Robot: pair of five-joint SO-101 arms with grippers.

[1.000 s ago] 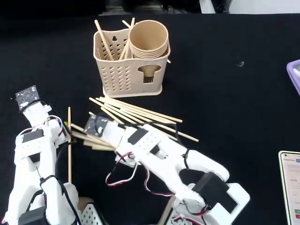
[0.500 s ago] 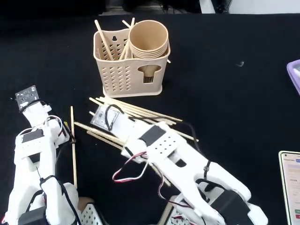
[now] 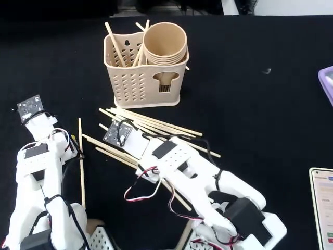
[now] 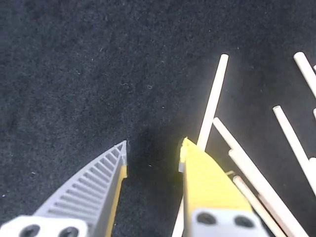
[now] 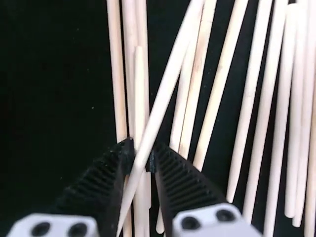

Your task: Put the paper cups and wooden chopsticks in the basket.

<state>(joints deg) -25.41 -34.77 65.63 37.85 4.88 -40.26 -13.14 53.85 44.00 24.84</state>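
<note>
A beige basket [image 3: 135, 83] at the back of the table holds stacked paper cups [image 3: 165, 44] and a few wooden chopsticks [image 3: 114, 44]. Loose chopsticks [image 3: 161, 125] lie fanned on the black cloth in front of it. My right gripper [image 5: 140, 153] hangs over this pile, shut on one slanted chopstick [image 5: 163, 98] between its black fingers. The right arm [image 3: 171, 156] stretches from the front edge to the pile's left end. My left gripper [image 4: 150, 148] is open just above bare cloth. Several chopsticks lie beside its yellow finger [image 4: 197, 163].
A lone chopstick [image 3: 80, 161] lies lengthwise beside the left arm [image 3: 36, 156]. A purple object [image 3: 327, 83] sits at the right edge and a white screen [image 3: 322, 208] at the front right. Open black cloth spreads right of the basket.
The right arm pushed forward onto the pile's left end, then drew back slightly. The chopsticks near the left arm shifted a little. The left arm stayed put.
</note>
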